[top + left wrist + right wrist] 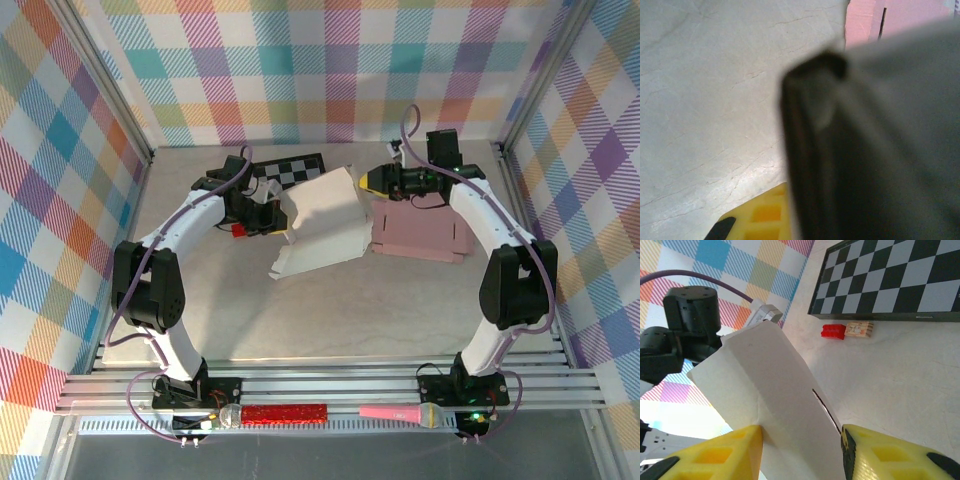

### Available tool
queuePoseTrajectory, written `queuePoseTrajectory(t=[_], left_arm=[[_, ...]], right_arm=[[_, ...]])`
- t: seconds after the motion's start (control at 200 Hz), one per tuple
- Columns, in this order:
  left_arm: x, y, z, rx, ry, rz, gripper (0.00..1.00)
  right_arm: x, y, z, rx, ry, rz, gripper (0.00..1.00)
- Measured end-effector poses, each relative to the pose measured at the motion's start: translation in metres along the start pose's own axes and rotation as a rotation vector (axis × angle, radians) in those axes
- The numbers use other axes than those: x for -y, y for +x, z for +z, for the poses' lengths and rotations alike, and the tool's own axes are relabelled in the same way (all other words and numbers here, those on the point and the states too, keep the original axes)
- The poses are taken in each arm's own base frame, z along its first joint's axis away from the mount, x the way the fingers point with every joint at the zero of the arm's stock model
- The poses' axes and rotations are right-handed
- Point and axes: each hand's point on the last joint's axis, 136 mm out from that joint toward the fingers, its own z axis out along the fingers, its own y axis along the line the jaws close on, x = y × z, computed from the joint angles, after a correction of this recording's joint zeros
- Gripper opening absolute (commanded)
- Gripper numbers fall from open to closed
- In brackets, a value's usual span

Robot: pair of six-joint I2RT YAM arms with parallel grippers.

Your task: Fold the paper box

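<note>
White creased paper box sheet (pixel 325 225) sits tilted at centre frame over the tabletop (pixel 330 320). Left hand (pixel 272 218) is pinched shut on its left edge. Right hand (pixel 800 440) is part-open, straddling the top flap. Risk: with no right-side grip, the flap springs back and the fold skews.

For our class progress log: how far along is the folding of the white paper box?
Done: one panel of the white blank stands raised along a crease; a pink blank beside it still lies flat. In hand: the left gripper pinches the blank's left edge, the right gripper straddles the raised panel, jaws apart. Left: remaining walls and flaps.
</note>
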Motion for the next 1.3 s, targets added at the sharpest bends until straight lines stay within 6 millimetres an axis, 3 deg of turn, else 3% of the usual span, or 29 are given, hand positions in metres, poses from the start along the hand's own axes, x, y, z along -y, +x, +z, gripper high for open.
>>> queuePoseTrajectory(t=[0.205, 0.47, 0.865, 1.11, 1.3], left_arm=[[0.000, 0.001, 0.000, -0.002, -0.002, 0.003, 0.00], [-0.003, 0.008, 0.001, -0.029, -0.030, 0.008, 0.00], [-0.003, 0.015, 0.004, -0.046, -0.067, 0.017, 0.00], [0.007, 0.020, 0.004, -0.034, -0.113, 0.009, 0.00], [0.010, 0.025, 0.005, -0.038, -0.140, 0.003, 0.00]], right_arm=[[-0.002, 0.003, 0.009, -0.021, 0.085, -0.073, 0.46], [0.013, 0.018, 0.026, -0.074, 0.292, -0.192, 0.44], [0.030, 0.017, 0.027, -0.093, 0.756, -0.384, 0.00], [0.040, 0.010, 0.028, -0.096, 1.072, -0.382, 0.00], [0.048, 0.014, 0.026, -0.111, 1.134, -0.350, 0.11]])
